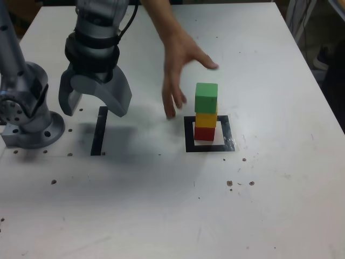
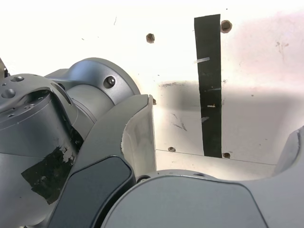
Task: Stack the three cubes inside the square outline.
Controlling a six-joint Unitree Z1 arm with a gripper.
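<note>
Three cubes stacked inside a black square

On the table (image 1: 135, 205), the black square (image 1: 232, 141) holds a tower: red cube (image 1: 204, 134) lowest, yellow cube (image 1: 206, 120) between, green cube (image 1: 206, 98) on top. In the exterior view, left of the square, a person's hand (image 1: 180, 62) hovers; farther left, the jaws (image 1: 91, 105) are spread wide, gripping nothing.

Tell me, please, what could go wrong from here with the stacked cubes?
The hand beside the stack might knock it over. The green cube looks slightly offset on the yellow one, so a bump could topple it. The open gripper might hit the hand if it moved toward the stack.
</note>
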